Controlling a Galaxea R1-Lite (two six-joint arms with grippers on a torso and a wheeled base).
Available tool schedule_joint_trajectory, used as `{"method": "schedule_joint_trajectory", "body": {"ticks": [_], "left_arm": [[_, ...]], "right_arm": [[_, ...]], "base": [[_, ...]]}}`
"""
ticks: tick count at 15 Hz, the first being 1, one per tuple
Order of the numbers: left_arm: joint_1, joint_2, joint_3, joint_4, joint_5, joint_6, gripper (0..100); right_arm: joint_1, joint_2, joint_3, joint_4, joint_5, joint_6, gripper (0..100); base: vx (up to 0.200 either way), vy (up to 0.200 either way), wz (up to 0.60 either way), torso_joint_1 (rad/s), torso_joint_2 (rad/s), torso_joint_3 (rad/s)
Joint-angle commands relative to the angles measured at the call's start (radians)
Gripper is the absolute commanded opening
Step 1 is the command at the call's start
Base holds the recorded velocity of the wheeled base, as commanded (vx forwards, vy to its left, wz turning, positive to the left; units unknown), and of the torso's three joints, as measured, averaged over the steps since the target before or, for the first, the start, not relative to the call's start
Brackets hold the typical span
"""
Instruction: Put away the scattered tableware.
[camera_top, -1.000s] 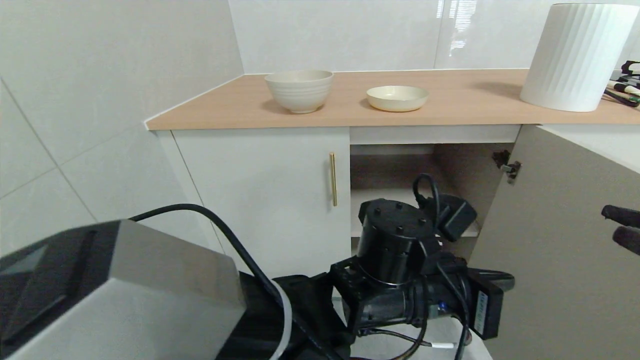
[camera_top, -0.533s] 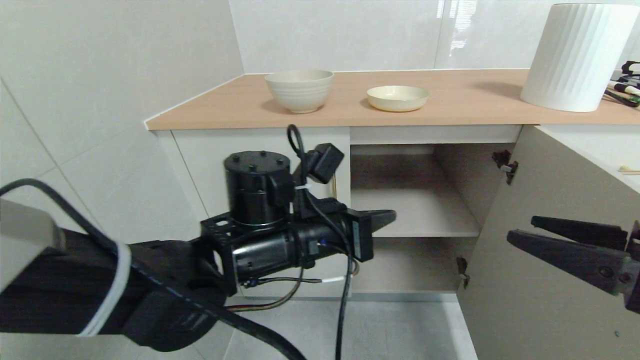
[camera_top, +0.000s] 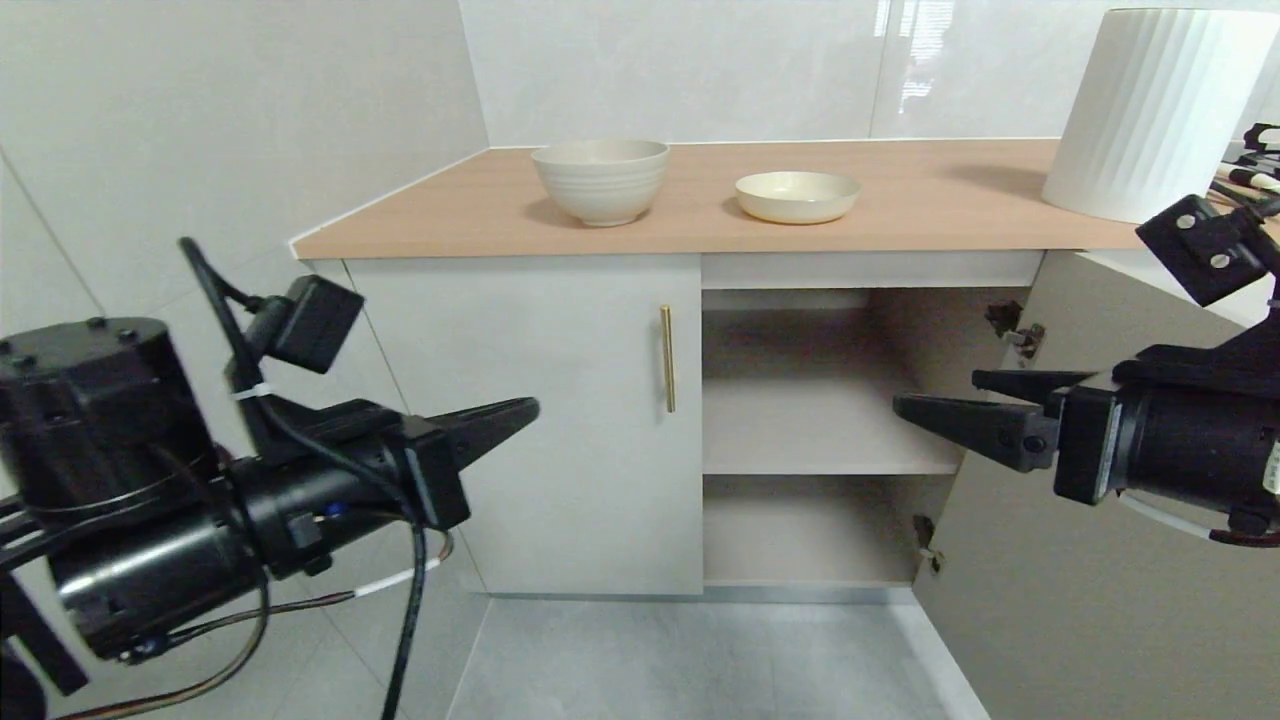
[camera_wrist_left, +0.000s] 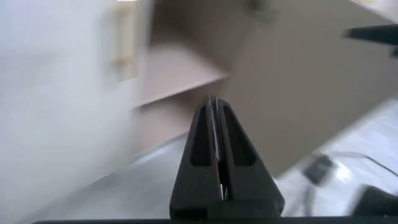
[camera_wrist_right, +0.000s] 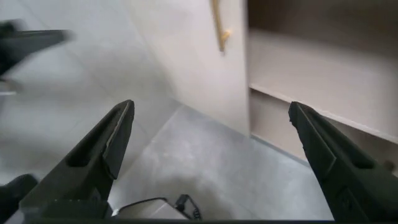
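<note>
Here, left gripper (camera_top: 528, 406), fingers (camera_wrist_left: 202, 137) pressed together, right gripper (camera_wrist_right: 210, 107), fingers (camera_wrist_right: 102, 152) wide, bowl (camera_top: 600, 180) and dish (camera_top: 797, 195) on counter (camera_top: 940, 215).

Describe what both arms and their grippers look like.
Both are matte black. The left gripper has long wedge-shaped fingers tapering to points, a squat bolt-studded cylinder behind, a boxy wrist camera, a thick black cable with a white tie, and thin loose wires. The right gripper has the same fingers, a round body and a camera block with two silver screws.
</note>
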Motion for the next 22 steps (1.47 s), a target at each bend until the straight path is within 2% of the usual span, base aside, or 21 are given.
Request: {"method": "schedule_joint_trajectory", "body": {"ticks": [1,2,3,5,7,12,17,22], "left_arm": [[0.052,-0.119,0.056,0.057,0.004,0.049,0],[0.052,-0.129,0.070,0.091,0.009,0.089,100],[0.059,-0.133,0.079,0.103,0.035,0.110,100],[0.087,-0.126,0.039,0.100,0.107,0.101,100],[0.088,-0.137,0.019,0.100,0.110,0.087,100],[0.085,-0.116,-0.057,0.103,0.110,0.087,100],[0.084,-0.106,-0.060,0.109,0.115,0.079,100],[0.084,-0.102,-0.059,0.133,0.111,0.079,100]], "right_arm": [[-0.025,0.008,-0.008,0.024,0.000,0.003,100],[-0.038,-0.001,0.009,0.056,-0.014,-0.003,100],[-0.039,-0.047,0.021,0.098,-0.049,-0.003,100],[-0.039,-0.096,0.021,0.159,-0.055,-0.003,100],[-0.041,-0.098,0.015,0.184,-0.055,-0.001,100],[-0.041,-0.079,0.018,0.184,-0.055,-0.001,100],[-0.041,-0.073,0.020,0.184,-0.055,-0.001,100],[-0.041,-0.079,0.020,0.184,-0.055,-0.001,100]], "base": [[0.000,0.000,0.00,0.000,0.00,0.000],[0.000,0.000,0.00,0.000,0.00,0.000],[0.000,0.000,0.00,0.000,0.00,0.000],[0.000,0.000,0.00,0.000,0.00,0.000],[0.000,0.000,0.00,0.000,0.00,0.000],[0.000,0.000,0.00,0.000,0.00,0.000],[0.000,0.000,0.00,0.000,0.00,0.000],[0.200,0.000,0.00,-0.003,0.00,0.004]]}}
